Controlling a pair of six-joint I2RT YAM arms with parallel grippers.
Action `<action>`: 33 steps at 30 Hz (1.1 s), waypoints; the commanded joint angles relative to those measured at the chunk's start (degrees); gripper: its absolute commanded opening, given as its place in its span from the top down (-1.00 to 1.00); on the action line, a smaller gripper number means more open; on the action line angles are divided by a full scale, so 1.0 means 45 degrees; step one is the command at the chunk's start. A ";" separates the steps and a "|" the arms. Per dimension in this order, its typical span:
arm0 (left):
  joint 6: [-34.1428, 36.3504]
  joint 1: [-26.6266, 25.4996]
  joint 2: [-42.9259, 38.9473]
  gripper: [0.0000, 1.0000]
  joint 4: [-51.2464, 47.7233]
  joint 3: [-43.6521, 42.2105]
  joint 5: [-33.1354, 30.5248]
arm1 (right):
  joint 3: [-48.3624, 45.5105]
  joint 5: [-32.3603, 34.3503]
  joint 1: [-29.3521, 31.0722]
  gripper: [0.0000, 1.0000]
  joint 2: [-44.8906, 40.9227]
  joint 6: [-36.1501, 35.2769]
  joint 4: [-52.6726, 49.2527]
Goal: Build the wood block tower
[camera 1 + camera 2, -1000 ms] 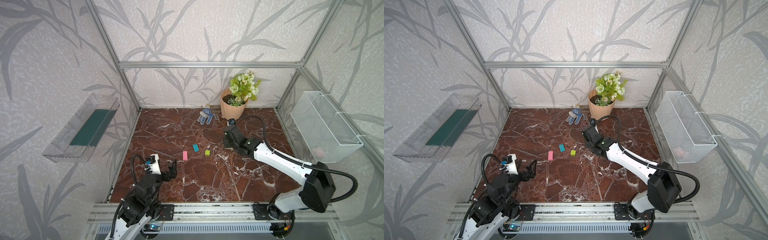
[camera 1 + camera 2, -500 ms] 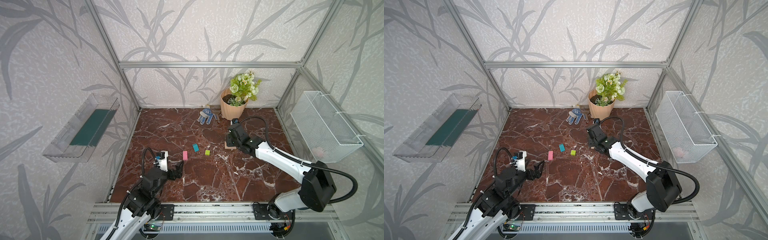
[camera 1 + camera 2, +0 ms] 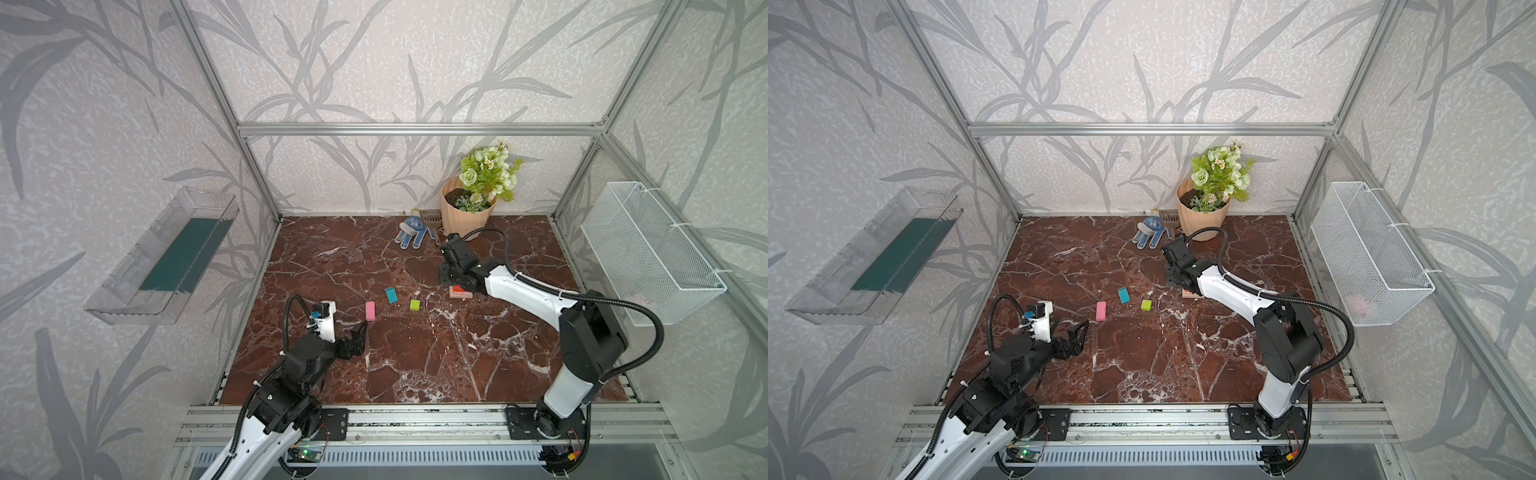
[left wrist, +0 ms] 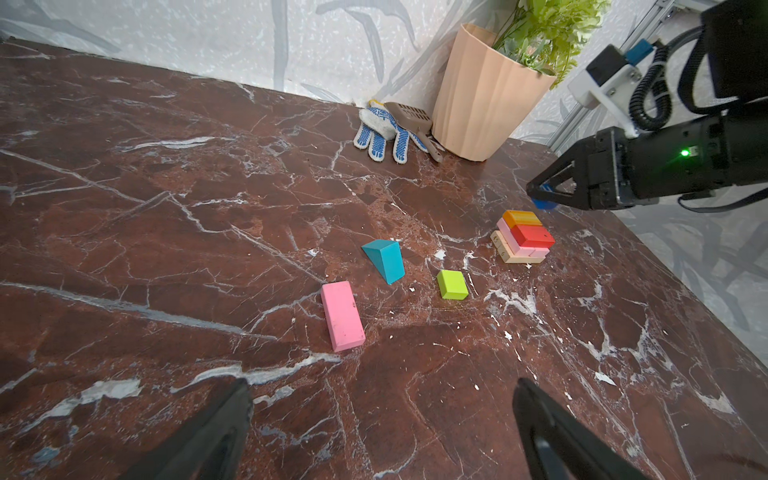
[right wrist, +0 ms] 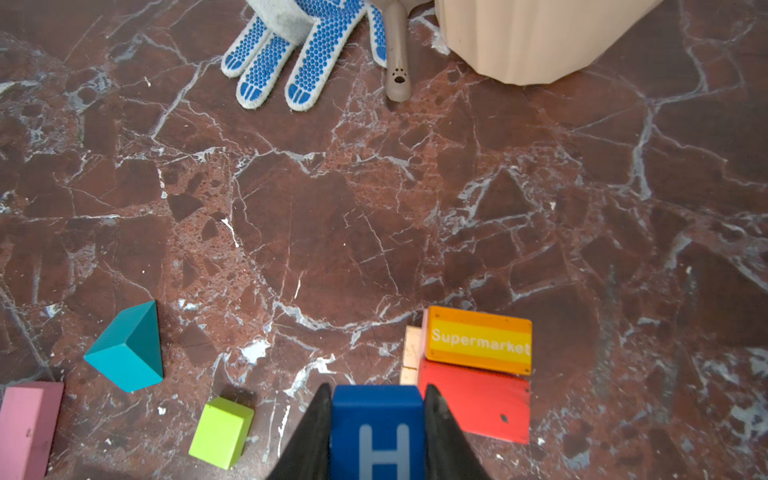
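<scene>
The tower (image 4: 523, 237) is a low stack: tan blocks at the bottom, pink ones above, a red and an orange "Supermarket" block (image 5: 478, 340) on top. It shows in both top views (image 3: 460, 293) (image 3: 1191, 294), half hidden by my right arm. My right gripper (image 5: 377, 388) is shut on the blue H cube (image 5: 376, 428), held well above the floor beside the tower. A pink block (image 4: 342, 315), a teal wedge (image 4: 384, 259) and a lime cube (image 4: 452, 284) lie loose on the floor. My left gripper (image 4: 382, 386) stands open and empty, short of the pink block (image 3: 370, 311).
A peach flowerpot (image 3: 465, 216), a blue-dotted glove (image 3: 411, 235) and a small scoop (image 3: 430, 216) stand at the back wall behind the tower. A wire basket (image 3: 648, 249) hangs on the right wall, a clear tray (image 3: 166, 257) on the left wall.
My left arm has moved only a little toward the pink block with its jaws open. My right gripper, still holding the blue cube, has shifted only slightly by the tower.
</scene>
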 commanded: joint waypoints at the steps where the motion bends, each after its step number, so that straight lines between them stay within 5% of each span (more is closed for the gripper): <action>1: 0.0008 -0.0069 -0.0152 -0.98 0.0049 0.0134 -0.0275 | 0.0673 -0.0149 -0.0049 0.66 0.0697 0.0154 -0.0561; 10: -0.0005 -0.0069 -0.0169 -0.99 0.0028 0.0130 -0.0286 | 0.0872 0.0950 -0.0211 0.68 0.1375 0.0422 -0.1066; 33: -0.0063 -0.0060 -0.0178 -0.99 0.0005 0.0129 -0.0384 | -0.0883 0.0662 -0.1361 0.69 0.0107 0.0234 -0.0335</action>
